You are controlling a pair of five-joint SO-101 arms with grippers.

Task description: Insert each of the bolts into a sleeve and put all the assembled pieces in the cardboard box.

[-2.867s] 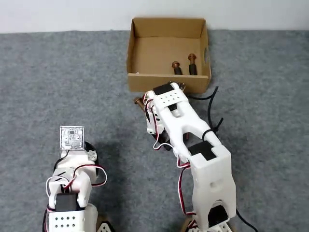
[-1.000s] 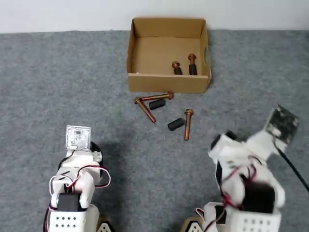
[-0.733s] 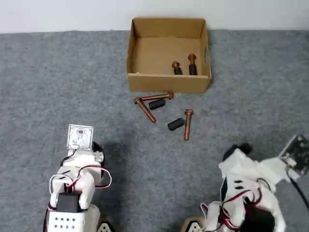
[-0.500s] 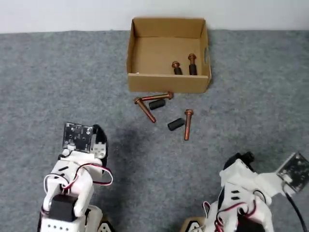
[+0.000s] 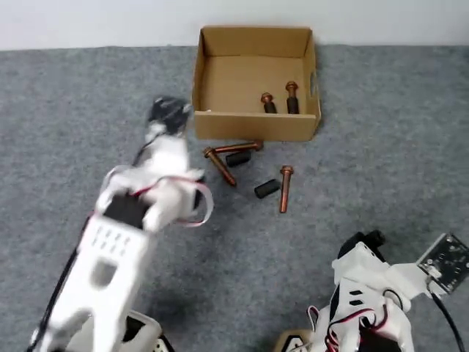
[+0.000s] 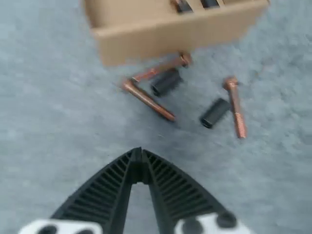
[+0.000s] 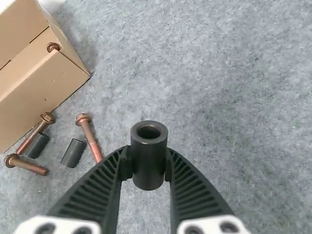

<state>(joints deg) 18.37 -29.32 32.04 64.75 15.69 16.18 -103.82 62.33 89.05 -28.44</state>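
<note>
The right gripper clamps a black sleeve upright over the carpet; the left gripper, jaws pressed together, hovers near three loose bolts and two loose sleeves lying just before the cardboard box; two assembled pieces lie inside it.

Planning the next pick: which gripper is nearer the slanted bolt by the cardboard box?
Left. The left gripper sits just short of the slanted bolt; the right gripper is far back, holding a sleeve.
</note>
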